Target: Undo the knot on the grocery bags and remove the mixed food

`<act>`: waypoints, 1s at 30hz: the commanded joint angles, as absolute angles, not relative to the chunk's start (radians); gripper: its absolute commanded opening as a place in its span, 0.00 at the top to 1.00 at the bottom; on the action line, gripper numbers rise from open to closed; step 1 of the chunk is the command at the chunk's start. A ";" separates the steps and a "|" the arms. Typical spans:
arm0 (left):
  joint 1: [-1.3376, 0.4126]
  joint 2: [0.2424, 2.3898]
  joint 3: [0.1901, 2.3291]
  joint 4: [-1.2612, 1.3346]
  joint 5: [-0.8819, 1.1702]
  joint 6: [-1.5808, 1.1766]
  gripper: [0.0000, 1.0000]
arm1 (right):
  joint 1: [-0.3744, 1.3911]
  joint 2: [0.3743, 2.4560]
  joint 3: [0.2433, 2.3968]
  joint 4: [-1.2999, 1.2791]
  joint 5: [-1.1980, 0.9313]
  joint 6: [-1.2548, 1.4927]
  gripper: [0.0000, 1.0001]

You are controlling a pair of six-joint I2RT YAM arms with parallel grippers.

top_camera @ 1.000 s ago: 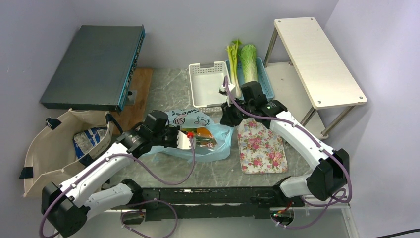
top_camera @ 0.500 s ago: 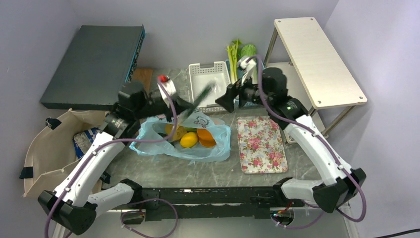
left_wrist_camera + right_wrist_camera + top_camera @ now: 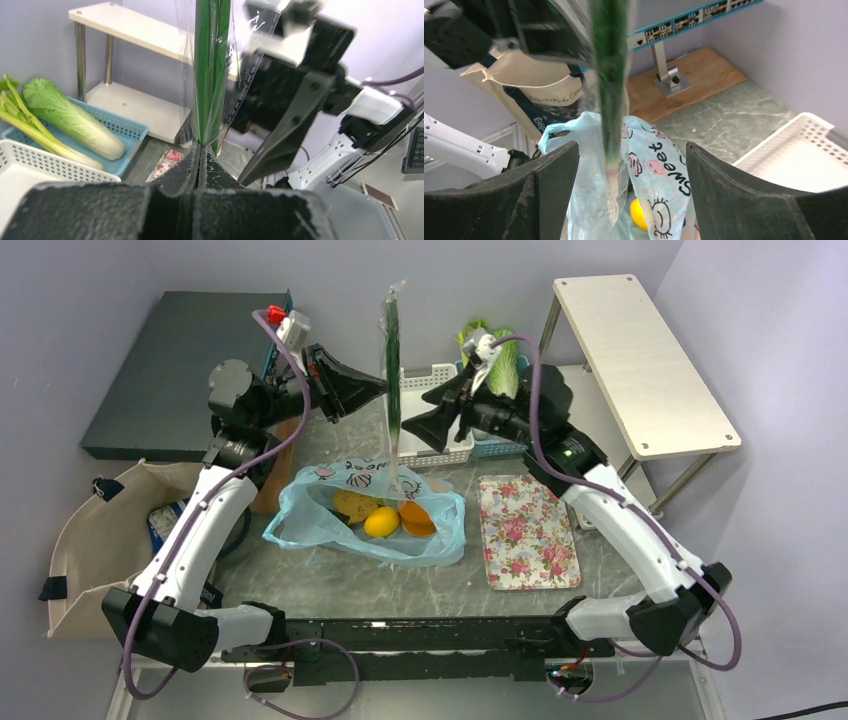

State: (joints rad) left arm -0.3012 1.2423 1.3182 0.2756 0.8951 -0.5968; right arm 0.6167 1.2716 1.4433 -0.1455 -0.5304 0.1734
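Straight above the light-blue bag [image 3: 300, 525] your left claw [image 3: 385, 390] is clenched on the green stalks [image 3: 392, 340]. It pinches them through their clear sleeve [image 3: 245, 35] about midway up, and the pale lower end hangs into the bag's open mouth. Your right claw [image 3: 418, 415] is released, also above the bag but on its right side, jaws wide and just to the right of the stalks, not yet around them. No knot shows on the bag; its handles lie loose, and yellow and orange food [image 3: 385, 520] sits inside. Left of the bag the canvas tote [image 3: 90, 530] has a chip bag [image 3: 170, 522] in it, so I judge the job well short of done.

Watch the sleeve: it looks like slick film, and a pinch on it alone may let the stalks slide down. The long top half stands free above your left claw, so a quick swing could whip it round. Close the right claw off centre and you knock the bundle or strike the left fingers, which are very near. If the lower end snags the thin bag as you lift, the bag rises with it and the round food may roll out
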 commanded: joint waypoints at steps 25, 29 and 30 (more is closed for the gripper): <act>-0.273 1.209 1.370 0.253 0.783 -0.662 0.01 | 0.630 1.287 1.477 -0.109 -0.447 0.200 1.00; -0.269 1.201 1.377 0.176 0.768 -0.557 0.01 | 0.503 1.305 1.489 -0.150 -0.430 0.224 1.00; -0.267 1.195 1.377 0.144 0.757 -0.521 0.01 | 0.478 1.323 1.509 -0.183 -0.411 0.202 1.00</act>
State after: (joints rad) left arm -0.2741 1.2266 1.3632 0.2295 0.7937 -0.6514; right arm 0.5755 1.3106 1.4445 -0.1242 -0.4786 0.2096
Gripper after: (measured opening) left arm 0.993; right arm 0.030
